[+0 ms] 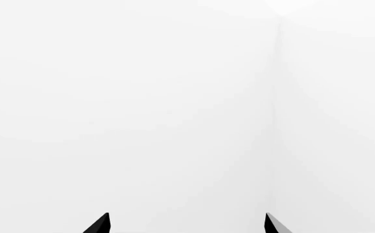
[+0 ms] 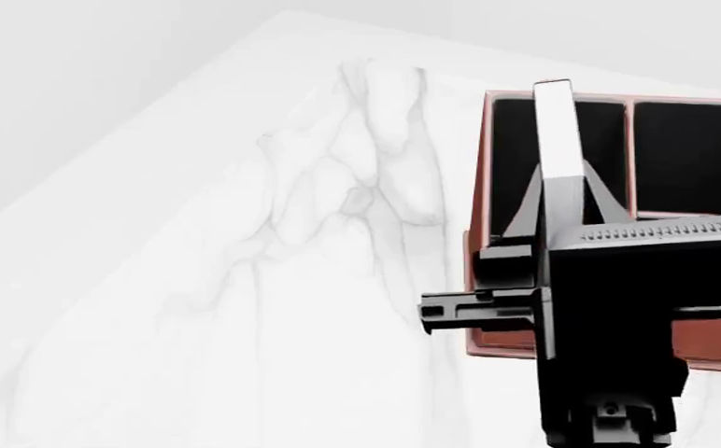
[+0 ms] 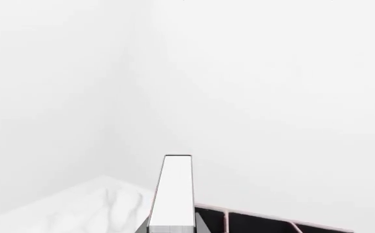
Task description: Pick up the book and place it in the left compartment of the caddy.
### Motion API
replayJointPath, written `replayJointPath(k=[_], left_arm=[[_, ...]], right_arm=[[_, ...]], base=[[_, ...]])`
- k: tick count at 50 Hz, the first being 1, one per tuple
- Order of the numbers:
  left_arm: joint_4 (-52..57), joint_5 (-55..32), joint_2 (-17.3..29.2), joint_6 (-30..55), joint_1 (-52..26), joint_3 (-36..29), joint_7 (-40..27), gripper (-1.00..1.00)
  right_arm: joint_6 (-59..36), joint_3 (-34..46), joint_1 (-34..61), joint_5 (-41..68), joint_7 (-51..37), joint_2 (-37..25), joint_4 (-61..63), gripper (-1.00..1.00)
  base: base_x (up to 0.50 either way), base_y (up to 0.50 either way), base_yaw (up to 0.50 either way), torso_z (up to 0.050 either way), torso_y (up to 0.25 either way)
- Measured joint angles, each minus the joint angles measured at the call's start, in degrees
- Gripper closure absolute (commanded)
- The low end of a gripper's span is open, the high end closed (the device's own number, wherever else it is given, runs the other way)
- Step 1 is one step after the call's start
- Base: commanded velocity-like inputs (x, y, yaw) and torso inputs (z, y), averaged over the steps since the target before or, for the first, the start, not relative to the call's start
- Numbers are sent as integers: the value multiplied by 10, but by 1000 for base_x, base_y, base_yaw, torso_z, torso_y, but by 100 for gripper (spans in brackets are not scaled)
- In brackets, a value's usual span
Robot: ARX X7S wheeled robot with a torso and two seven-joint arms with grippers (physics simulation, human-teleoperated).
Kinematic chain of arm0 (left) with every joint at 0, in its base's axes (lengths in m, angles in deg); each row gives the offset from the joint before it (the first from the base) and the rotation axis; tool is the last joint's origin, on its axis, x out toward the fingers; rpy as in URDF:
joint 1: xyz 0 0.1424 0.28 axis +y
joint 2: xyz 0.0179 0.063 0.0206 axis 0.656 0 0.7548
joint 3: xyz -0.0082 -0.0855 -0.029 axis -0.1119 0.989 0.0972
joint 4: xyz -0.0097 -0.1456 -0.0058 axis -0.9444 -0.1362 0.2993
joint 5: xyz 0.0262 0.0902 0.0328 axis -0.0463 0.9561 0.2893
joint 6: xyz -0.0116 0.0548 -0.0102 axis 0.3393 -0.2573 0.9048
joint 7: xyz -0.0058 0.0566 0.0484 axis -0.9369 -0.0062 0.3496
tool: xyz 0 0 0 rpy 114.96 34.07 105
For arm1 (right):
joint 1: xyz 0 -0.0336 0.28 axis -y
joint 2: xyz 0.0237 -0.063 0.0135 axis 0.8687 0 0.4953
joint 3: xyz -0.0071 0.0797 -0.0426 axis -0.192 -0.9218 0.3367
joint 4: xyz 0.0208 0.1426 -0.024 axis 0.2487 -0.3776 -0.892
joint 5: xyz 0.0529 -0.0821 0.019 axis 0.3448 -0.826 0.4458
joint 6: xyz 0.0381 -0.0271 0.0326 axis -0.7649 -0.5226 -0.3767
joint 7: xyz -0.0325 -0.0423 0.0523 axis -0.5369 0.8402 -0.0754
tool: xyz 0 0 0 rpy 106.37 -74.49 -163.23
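Over the caddy [image 2: 482, 233], the right gripper [image 2: 558, 210] holds the book [image 2: 557, 140].
It stands on edge above the left compartment [image 2: 516, 159], seemingly not touching; the left gripper [image 1: 186, 224] is spread apart.

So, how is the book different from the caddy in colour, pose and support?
1. The book shows a white page edge, while the caddy has a reddish-brown outside and a black interior.
2. The book stands on edge above the left compartment, while the caddy lies flat.
3. The right gripper holds the book, while the caddy rests on the marble table.
Both are rectangular.
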Motion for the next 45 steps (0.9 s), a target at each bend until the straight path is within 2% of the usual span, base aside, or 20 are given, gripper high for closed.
replayJointPath(k=[15, 45], left_arm=[[0, -3, 0, -3, 4, 1, -2, -100], [4, -9, 4, -11, 12, 4, -3, -100]], right_arm=[[29, 23, 69, -17, 52, 26, -98, 100], [186, 34, 92, -50, 151, 99, -369, 100]], base=[[0, 0, 0, 0, 1], [0, 0, 0, 0, 2]])
